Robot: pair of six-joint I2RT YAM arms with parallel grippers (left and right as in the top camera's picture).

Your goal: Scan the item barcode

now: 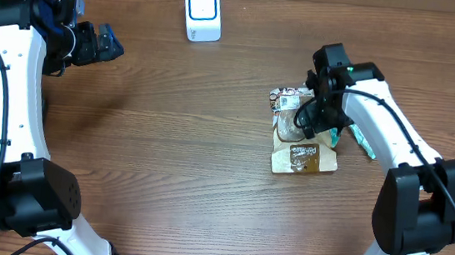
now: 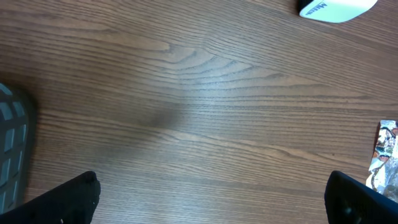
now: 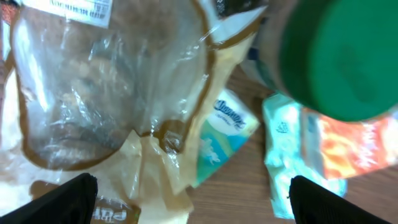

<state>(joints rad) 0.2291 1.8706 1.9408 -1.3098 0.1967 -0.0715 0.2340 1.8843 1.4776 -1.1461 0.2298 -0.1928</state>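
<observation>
1. the overhead view alone takes in the whole wooden table (image 1: 166,155): the white scanner (image 1: 202,12) stands at the far edge, and the snack bag (image 1: 300,143) lies flat right of centre, well apart from it.
2. the right wrist view shows what the overhead hides under the arm: the bag's clear window, a blurred green round cap (image 3: 342,56) close to the lens, and two small teal-and-white packets beside the bag, one (image 3: 227,134) tucked against its edge and one with a separate orange packet lying on it.
3. the left wrist view shows mostly bare wood, the scanner's base at its top edge and a sliver of the bag at its right edge.
4. the bag's long axis runs from the far side of the table toward the near side, slightly tilted. its brown printed end points to the near edge; the end with a white sticker (image 1: 284,102) points to the far edge.
5. count: one bag, one scanner, one green cap, three packets, two arms.
6. the right gripper (image 3: 205,199) hovers just over the bag, fingers spread wide and grasping nothing.
7. the left gripper (image 1: 101,44) hangs at the far left, also spread wide and empty.
</observation>
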